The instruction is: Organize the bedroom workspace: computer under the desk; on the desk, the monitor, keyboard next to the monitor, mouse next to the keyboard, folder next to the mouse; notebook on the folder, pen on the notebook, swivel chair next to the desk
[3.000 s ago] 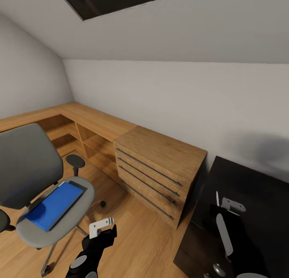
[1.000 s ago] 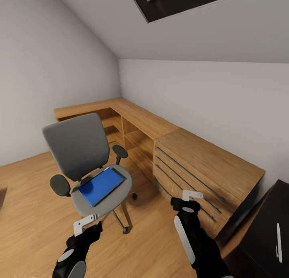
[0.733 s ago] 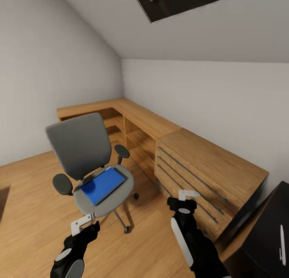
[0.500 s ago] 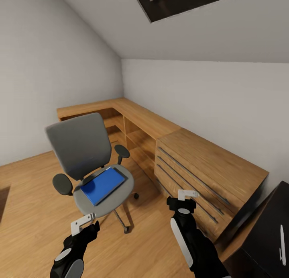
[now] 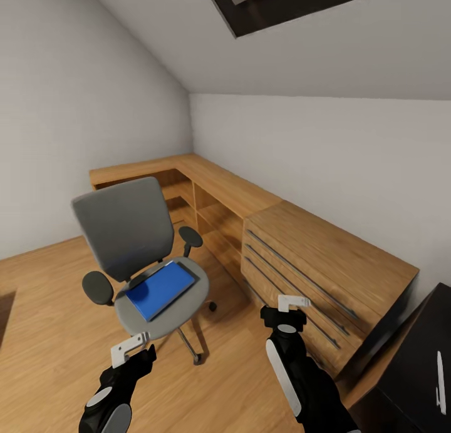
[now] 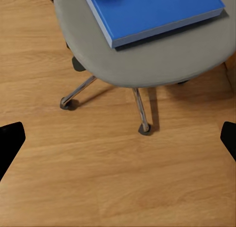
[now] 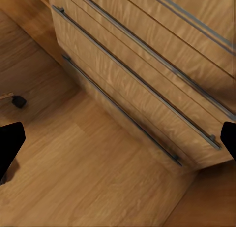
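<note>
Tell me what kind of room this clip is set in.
Probably an attic bedroom used as a home office: a sloped ceiling, a grey swivel chair with a blue folder on its seat, a built-in light wood drawer unit, and a black desk corner.

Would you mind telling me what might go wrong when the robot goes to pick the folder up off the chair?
The swivel chair stands on wheels, so pressing on the seat may roll or turn it away. The folder lies flat on the padded seat, leaving little edge for the open left gripper to catch; it might slide off instead. The right gripper hangs close to the wooden drawer unit and may bump it.
</note>
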Controlling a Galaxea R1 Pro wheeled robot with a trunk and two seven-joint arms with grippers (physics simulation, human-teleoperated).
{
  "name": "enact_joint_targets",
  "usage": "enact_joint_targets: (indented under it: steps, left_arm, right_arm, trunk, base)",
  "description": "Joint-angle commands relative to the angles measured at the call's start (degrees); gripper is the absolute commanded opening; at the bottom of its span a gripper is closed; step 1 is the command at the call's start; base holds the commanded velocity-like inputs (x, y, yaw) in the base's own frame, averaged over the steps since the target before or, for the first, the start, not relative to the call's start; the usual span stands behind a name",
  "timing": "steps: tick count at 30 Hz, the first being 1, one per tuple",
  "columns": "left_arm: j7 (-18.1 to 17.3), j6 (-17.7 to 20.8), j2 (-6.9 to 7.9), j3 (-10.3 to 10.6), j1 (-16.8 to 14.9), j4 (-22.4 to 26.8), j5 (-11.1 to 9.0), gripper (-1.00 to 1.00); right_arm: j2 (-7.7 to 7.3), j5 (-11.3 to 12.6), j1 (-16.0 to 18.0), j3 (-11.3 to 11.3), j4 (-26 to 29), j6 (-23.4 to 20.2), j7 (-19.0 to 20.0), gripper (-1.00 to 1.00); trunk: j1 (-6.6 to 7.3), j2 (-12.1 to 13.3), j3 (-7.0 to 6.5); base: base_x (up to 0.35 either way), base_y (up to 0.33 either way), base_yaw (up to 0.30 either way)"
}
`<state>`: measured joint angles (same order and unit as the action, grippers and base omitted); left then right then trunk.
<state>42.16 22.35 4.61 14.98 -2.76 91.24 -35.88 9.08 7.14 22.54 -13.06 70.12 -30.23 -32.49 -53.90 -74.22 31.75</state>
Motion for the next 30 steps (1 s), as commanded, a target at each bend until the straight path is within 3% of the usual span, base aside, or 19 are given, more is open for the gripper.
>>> enact_joint_targets:
  steps: [1, 15, 20, 30]
  left_arm:
    - [0.47, 0.15, 0.06, 0.13, -0.05, 0.08, -0.33, 1.0]
    - [0.47, 0.15, -0.03, 0.17, -0.05, 0.08, -0.33, 1.0]
    - [0.47, 0.15, -0.04, 0.14, -0.05, 0.08, -0.33, 1.0]
    - [0.47, 0.15, -0.04, 0.15, -0.05, 0.08, -0.33, 1.0]
  right_arm:
    - [-0.02, 0.6, 0.05, -0.12, 0.05, -0.13, -0.57, 1.0]
    - [-0.02, 0.59, 0.05, -0.13, 0.07, -0.16, -0.68, 1.0]
    - [0.04, 0.56, 0.05, -0.06, 0.04, -0.11, -0.83, 1.0]
    - [0.21, 0.65, 0.05, -0.42, -0.05, 2.05, -5.69, 1.0]
  trunk:
    - [0.0, -0.03, -0.03]
    - [0.0, -0.03, -0.52]
    - [0.0, -0.03, -0.42]
    - [0.0, -0.03, -0.03]
  base:
    - [0.0, 0.0, 0.0]
    - [0.0, 0.0, 0.02]
    - [0.0, 0.0, 0.178]
    - [0.0, 0.0, 0.246]
